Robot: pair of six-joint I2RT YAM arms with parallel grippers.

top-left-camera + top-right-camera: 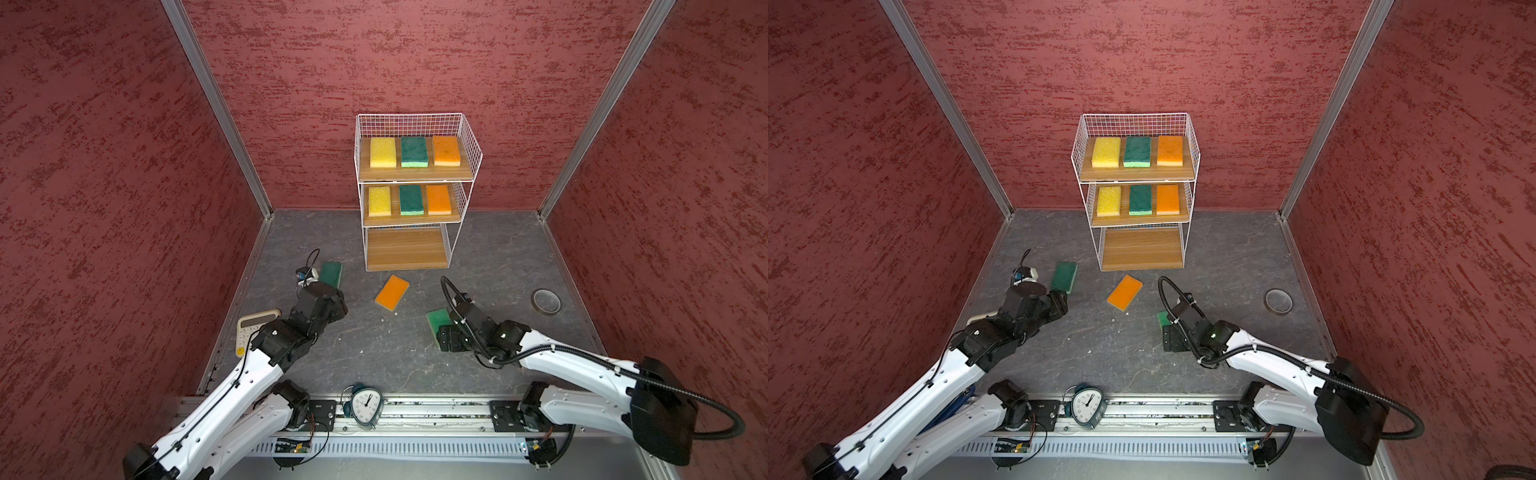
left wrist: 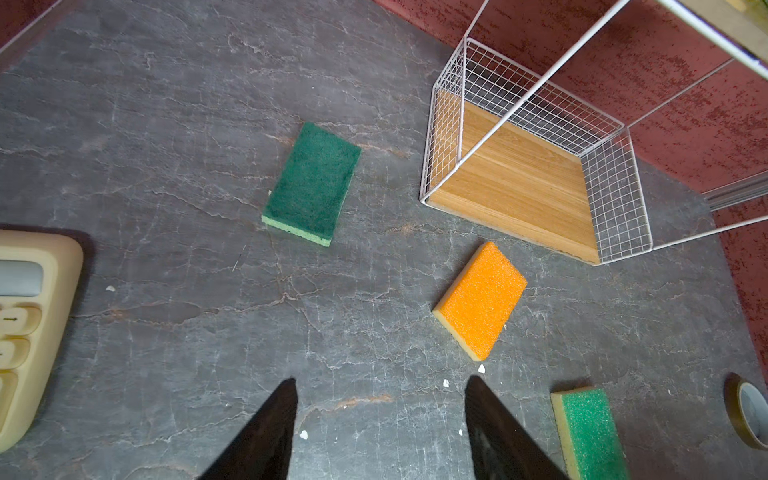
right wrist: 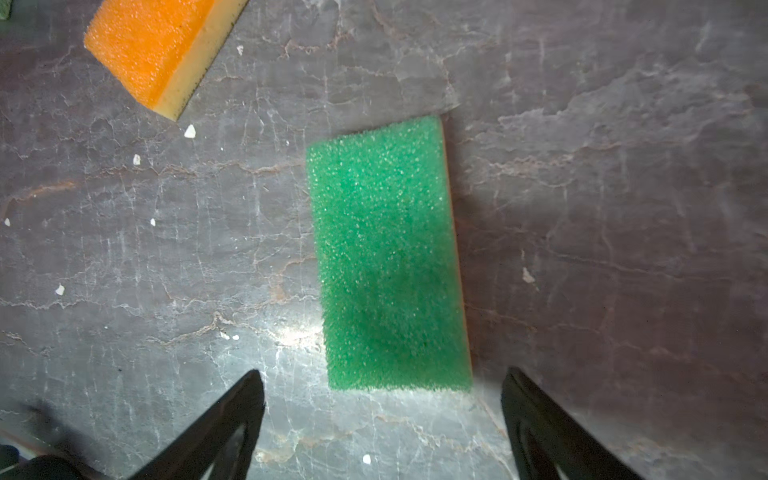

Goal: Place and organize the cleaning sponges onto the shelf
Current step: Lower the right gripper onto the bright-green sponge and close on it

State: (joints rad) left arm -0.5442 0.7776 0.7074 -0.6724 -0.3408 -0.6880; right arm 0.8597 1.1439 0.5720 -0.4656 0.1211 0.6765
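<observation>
Shelf (image 1: 415,175) two-thirds stocked: six sponges (image 1: 414,151) fill upper two tiers, bottom board (image 1: 407,249) bare. Three lie on table (image 1: 374,365): dark green sponge (image 1: 331,272) far left, orange sponge (image 1: 392,292) middle, light green sponge (image 1: 438,320) near right. Left claw (image 2: 380,386) spread, empty; right claw (image 3: 382,372) wide above light green sponge, no grip yet.

Both arms are reaching in from the near edge: left arm (image 1: 232,382) is angling far-right with left gripper (image 2: 380,380) pointing down and jaws standing apart, while right arm (image 1: 573,365) is bending far-left with right gripper (image 3: 382,372) hanging low, jaws spread wide.
</observation>
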